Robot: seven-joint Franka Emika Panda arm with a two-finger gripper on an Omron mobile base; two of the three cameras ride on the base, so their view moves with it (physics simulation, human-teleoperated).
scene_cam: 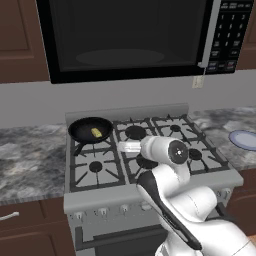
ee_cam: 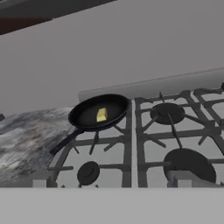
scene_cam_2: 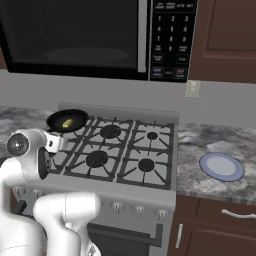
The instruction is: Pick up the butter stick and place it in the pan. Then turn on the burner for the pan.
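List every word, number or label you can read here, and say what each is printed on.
None can be read with any certainty.
Microwave keypad: rows of white markings on dark buttons, too small and blurred to read.
Stove knobs: no markings can be made out.
Pan, butter stick, plate: no text shows.

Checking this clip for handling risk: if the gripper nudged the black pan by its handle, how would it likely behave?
The pan sits on raised grate fingers over the rear-left burner, so it would probably pivot or slide, not tip. It looks shallow and wide, likely stable. The butter stick lies loose inside and may skid across the smooth base.
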